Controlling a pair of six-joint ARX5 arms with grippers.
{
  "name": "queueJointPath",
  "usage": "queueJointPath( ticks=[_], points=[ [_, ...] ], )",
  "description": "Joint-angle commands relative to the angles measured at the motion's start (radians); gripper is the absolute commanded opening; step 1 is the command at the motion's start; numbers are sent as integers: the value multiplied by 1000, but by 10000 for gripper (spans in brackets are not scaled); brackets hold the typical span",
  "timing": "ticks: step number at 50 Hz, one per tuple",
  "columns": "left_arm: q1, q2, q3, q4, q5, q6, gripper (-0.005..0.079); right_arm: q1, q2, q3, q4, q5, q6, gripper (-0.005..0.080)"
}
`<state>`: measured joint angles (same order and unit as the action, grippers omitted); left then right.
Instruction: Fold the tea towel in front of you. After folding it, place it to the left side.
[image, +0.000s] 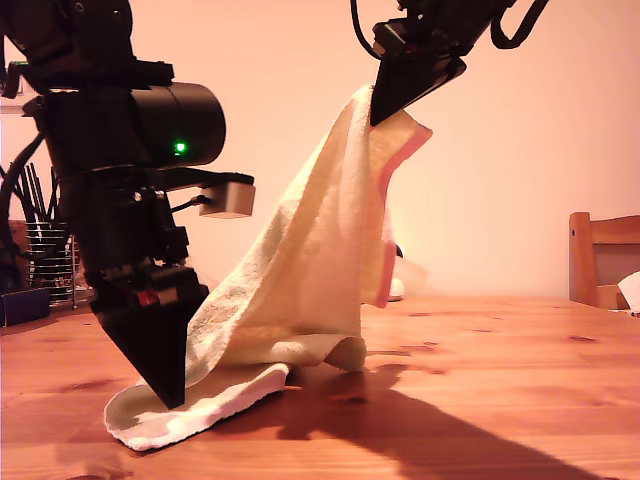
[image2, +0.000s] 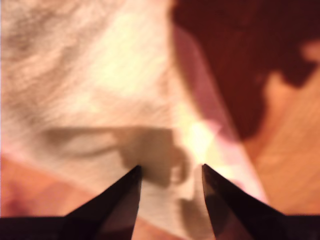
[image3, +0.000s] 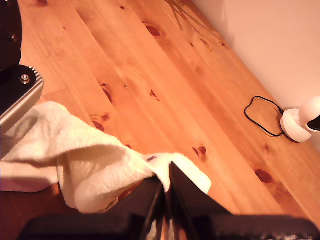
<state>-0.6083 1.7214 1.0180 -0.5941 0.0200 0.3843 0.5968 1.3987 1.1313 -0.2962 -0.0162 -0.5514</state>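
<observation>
The tea towel (image: 300, 270) is cream-white and fluffy, with a pinkish edge. It hangs from one raised corner, and its lower end lies crumpled on the wooden table (image: 480, 380). My second gripper (image: 385, 110) is high at the exterior view's top right, shut on that corner; the second wrist view shows its jaws (image3: 167, 175) pinching the tea towel (image3: 90, 160). Low at the exterior view's left, my first gripper (image: 170, 390) points down at the lying end. Its jaws (image2: 171, 172) are open just over the tea towel (image2: 100, 90), with nothing between them.
A small white round camera (image3: 300, 122) with a black cable (image3: 260, 115) sits on the table by the wall. A wooden chair (image: 600, 260) stands at the exterior view's right. A wire rack with utensils (image: 45, 250) is at that view's far left.
</observation>
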Motion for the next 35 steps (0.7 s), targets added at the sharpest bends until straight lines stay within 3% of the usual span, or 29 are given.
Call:
queueJointPath(
  ticks=[1,5,15,19,30,35],
  points=[
    [-14,3,5,18,-41,4,325,-2,12,6,12,-4,-3,-13],
    [-27,3,5,26,-85,4,321,-2,12,6,12,-10,-3,-13],
    [-37,6,5,31,-87,-18,295,-2,12,6,15,-11,-3,-13],
    [-36,6,5,21,-80,-19,234,-2,12,6,15,-11,-3,-13],
    [-27,6,5,-36,-81,-10,-30,-2,12,6,14,-10,-3,-13],
    [-20,3,5,-58,-140,-6,-20,-9,12,6,14,1,-3,-13]
  ],
)
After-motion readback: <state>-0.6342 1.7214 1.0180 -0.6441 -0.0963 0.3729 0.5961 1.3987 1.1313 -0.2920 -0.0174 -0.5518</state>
